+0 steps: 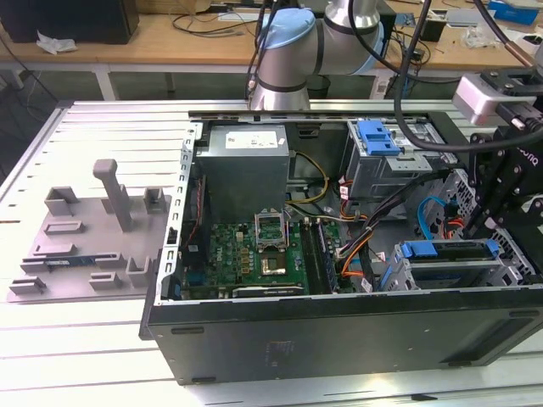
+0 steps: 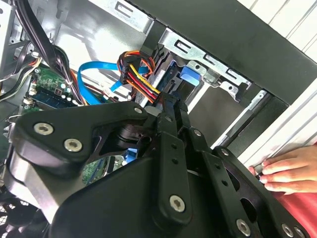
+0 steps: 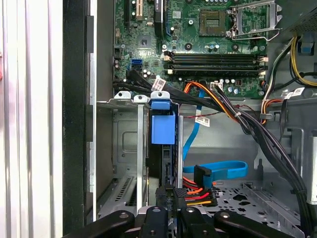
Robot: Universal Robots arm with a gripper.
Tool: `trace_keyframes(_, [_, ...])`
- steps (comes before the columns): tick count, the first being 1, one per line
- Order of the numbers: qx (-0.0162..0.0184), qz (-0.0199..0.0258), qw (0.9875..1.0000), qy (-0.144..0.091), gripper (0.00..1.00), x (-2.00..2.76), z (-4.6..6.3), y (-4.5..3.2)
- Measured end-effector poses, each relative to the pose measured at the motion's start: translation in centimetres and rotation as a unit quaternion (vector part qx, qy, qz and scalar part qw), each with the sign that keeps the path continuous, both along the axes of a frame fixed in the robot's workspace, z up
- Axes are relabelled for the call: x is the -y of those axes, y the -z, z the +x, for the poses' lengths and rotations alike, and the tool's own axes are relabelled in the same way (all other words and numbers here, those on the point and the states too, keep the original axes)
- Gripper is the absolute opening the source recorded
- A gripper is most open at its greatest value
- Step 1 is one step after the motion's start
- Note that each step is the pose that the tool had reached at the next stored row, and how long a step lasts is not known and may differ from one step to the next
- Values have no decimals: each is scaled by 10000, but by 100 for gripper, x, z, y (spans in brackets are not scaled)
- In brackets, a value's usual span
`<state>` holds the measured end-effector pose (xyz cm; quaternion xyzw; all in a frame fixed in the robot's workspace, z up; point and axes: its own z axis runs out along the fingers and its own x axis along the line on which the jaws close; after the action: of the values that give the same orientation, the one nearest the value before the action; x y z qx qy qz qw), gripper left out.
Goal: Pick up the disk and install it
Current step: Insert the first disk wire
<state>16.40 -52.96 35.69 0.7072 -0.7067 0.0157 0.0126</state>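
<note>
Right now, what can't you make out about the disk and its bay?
- Label of the disk: in the first wrist view it stands edge-on between the drive cage walls.
- Its end nearest the camera: the gripper covers it in that view.
- The person's hand in the second wrist view: cut off by the picture's edge.

The arm (image 1: 288,51) arches over, pincer (image 1: 482,222) pointing downward at the exterior view's right.

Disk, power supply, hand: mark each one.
disk (image 1: 450,249), exterior view, on its blue carrier rail.
power supply (image 1: 246,174), exterior view, on its grey side.
hand (image 2: 287,171), second wrist view, on the fingers.
</note>
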Motion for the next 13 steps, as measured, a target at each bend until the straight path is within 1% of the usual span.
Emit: trace_keyframes(13, [0, 0, 10000, 0, 17, 8, 0, 28])
